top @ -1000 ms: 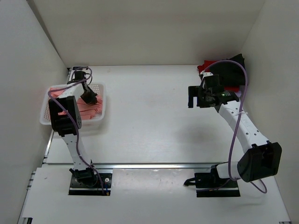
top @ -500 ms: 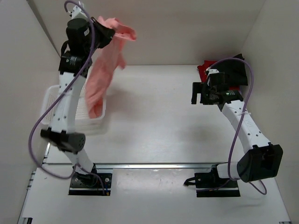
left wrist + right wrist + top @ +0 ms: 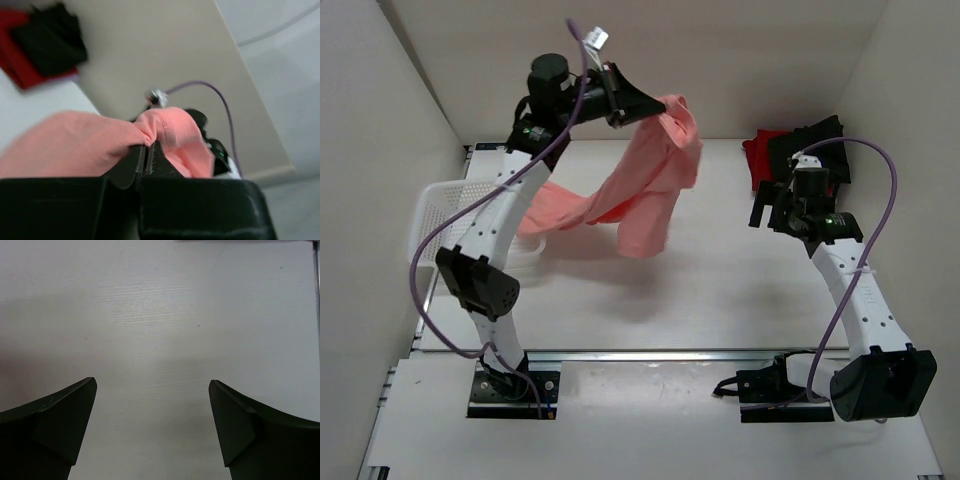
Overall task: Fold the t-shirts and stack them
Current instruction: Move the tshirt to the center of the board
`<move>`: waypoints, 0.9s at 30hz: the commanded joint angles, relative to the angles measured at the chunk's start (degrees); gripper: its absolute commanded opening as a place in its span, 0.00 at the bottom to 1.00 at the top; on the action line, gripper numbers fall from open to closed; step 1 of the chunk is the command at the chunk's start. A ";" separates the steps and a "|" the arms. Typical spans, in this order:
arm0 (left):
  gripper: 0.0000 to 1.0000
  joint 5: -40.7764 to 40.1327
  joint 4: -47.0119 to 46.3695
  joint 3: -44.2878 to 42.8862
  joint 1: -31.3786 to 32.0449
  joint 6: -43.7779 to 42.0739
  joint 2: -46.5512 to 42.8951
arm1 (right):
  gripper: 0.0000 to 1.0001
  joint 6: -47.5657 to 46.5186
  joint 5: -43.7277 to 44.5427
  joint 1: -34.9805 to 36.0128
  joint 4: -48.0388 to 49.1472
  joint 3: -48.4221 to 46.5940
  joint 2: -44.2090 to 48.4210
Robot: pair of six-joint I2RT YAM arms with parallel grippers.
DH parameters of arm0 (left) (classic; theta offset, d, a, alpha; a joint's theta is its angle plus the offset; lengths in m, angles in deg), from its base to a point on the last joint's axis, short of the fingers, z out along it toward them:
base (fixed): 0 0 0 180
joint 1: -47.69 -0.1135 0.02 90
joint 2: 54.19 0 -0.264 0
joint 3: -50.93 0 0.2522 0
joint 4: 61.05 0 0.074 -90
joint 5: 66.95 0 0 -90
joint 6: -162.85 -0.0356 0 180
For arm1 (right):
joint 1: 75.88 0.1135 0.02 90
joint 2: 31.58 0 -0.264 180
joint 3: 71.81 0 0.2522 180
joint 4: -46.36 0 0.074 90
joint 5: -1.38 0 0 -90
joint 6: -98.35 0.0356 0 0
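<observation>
Now, step in hand (my read): getting the salmon tee (image 3: 640,190) away from the basket (image 3: 440,205) and over open table (image 3: 720,290). Folding not begun; cloth is bunched, not spread.

L gripper (image 3: 658,104): raised high, up and to the right of basket. In the L wrist view its jaws are closed almost to touching on a small gathered pinch of the tee, with a fold of cloth puffing out past the fingertips (image 3: 152,150).

Tee hangs in air from that pinch. Main body droops right of basket and a trailing end runs back down toward the basket's right wall. Can't tell if it touches the rim.

R gripper (image 3: 758,212): well apart from basket, across the table. Fingers spread wide w/ nothing between, only bare tabletop under them in the R wrist view.

Red tee (image 3: 760,155) and black tee (image 3: 810,145): folded pile at the far corner opposite basket, just beyond R gripper.

Next move calls for, I'd judge: bring tee down flat on the table right of basket. R gripper needs a second hold (hem or shoulder) so the cloth can be pulled taut. With one pinch only it will likely land crumpled.
</observation>
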 commanded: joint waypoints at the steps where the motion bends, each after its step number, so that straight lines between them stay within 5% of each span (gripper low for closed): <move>1: 0.00 14.85 -11.94 -0.70 1.56 9.01 -0.88 | 0.93 1.01 -0.56 -0.86 3.08 1.42 2.00; 3: 0.00 20.46 -30.97 2.13 2.17 18.87 -0.61 | 0.92 1.45 -0.91 -1.31 3.26 1.86 2.80; 7: 0.00 26.11 -34.39 -7.93 3.83 27.06 6.31 | 0.92 1.45 -0.83 -2.00 3.35 2.74 3.59; 10: 0.00 27.87 -46.76 -12.35 7.00 36.99 10.80 | 0.92 1.45 -0.83 -2.27 4.05 3.09 3.85; 16: 0.00 24.11 -43.98 -9.30 10.34 32.80 10.82 | 0.93 1.02 -2.84 -3.06 5.45 4.68 4.64; 21: 0.00 20.93 -39.58 -12.52 10.96 30.68 13.01 | 0.98 -3.11 -17.47 0.19 12.04 6.86 5.79; 27: 0.00 19.79 -38.88 -13.86 9.82 30.95 13.72 | 1.00 2.32 -36.76 3.78 31.01 14.33 10.44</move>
